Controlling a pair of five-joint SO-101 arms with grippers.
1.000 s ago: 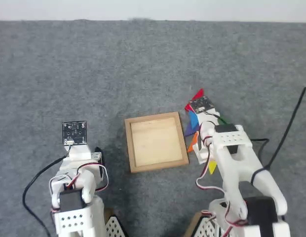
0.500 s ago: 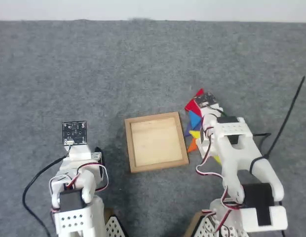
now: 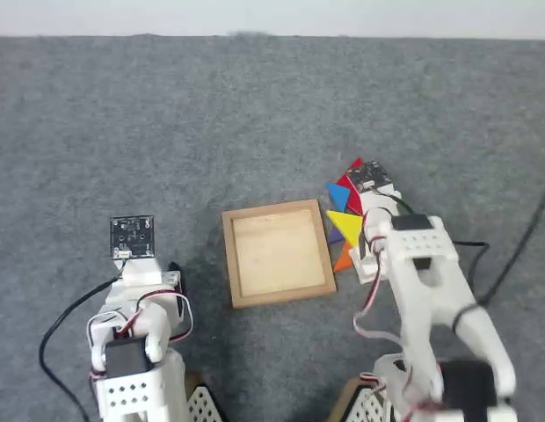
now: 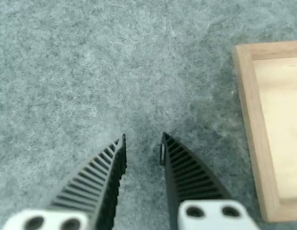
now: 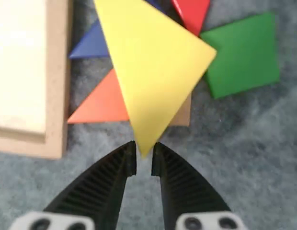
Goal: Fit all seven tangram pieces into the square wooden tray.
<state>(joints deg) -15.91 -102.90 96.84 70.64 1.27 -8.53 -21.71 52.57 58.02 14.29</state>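
Observation:
The square wooden tray (image 3: 277, 253) lies flat at the table's middle, nothing inside it. Just right of it is a pile of tangram pieces: red (image 3: 350, 188), blue (image 3: 336, 195), orange (image 3: 343, 258). My right gripper (image 5: 143, 159) is shut on one corner of the large yellow triangle (image 5: 151, 67), holding it above the pile beside the tray's right rim (image 5: 56, 72). Under it lie an orange triangle (image 5: 98, 105), a blue piece (image 5: 93, 44), a red piece (image 5: 191, 12) and a green square (image 5: 242, 55). My left gripper (image 4: 142, 143) stands open over bare carpet left of the tray (image 4: 249, 100).
Grey carpet covers the whole table. A tan piece (image 5: 184, 114) peeks out under the yellow triangle. The left arm (image 3: 136, 294) sits at the front left, the right arm (image 3: 426, 281) at the front right with its cable trailing right.
The right arm has shifted and the yellow triangle has come up out of the pile toward the tray's right rim, held in its gripper. The left arm has not moved.

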